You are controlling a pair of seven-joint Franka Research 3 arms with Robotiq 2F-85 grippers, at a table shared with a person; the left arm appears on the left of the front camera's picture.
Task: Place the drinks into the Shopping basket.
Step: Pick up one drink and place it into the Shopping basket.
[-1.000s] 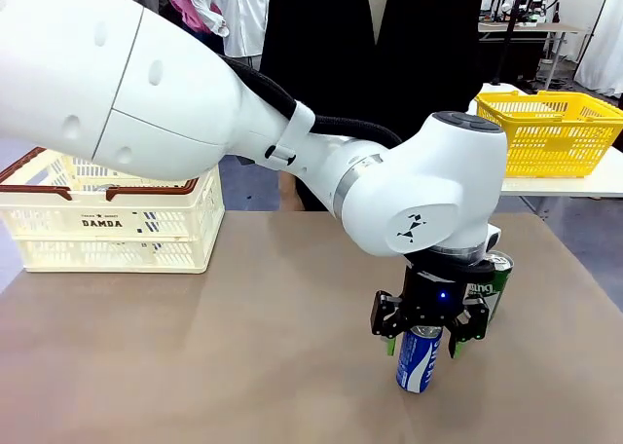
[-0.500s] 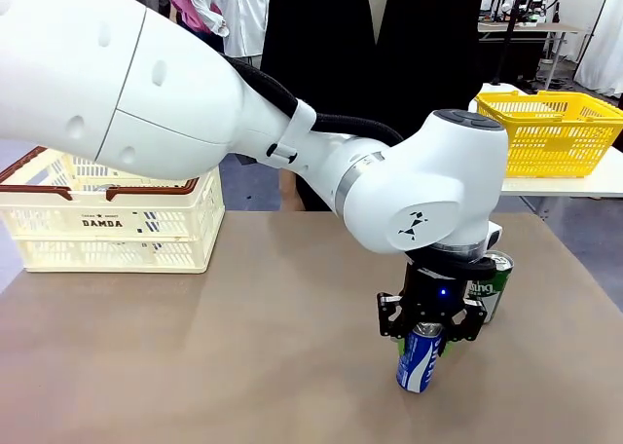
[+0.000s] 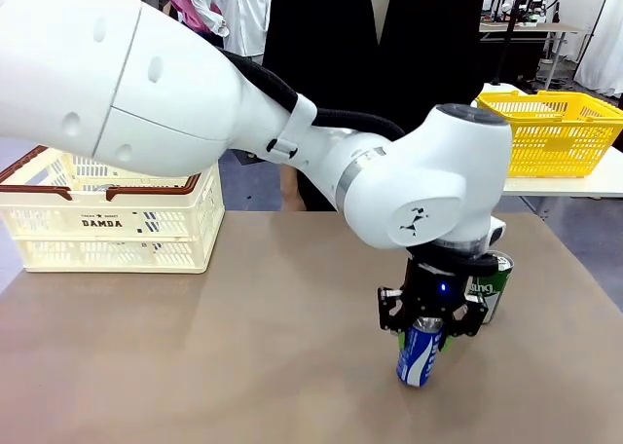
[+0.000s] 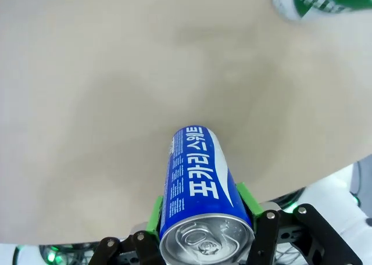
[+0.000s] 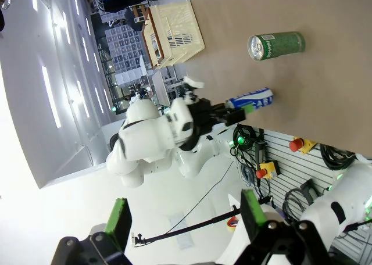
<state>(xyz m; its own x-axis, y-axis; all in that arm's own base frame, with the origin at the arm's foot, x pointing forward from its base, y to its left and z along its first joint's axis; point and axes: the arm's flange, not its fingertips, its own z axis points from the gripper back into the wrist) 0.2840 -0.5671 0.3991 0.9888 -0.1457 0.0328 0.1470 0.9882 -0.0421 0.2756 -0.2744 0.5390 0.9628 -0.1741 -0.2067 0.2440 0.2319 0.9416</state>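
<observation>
Grasp step: left claw (image 3: pixel 424 329) clamps the blue can (image 3: pixel 420 354), lower right of the front view. Right claw (image 5: pixel 186 218) gapes, empty. Next, probably: lift, carry to basket (image 3: pixel 107 225) at left.

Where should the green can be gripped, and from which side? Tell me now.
I'd grip the green can across its round wall just under the silver top, coming straight down: it stands upright, and the blue can in the shut left pincer is close in front.
</observation>
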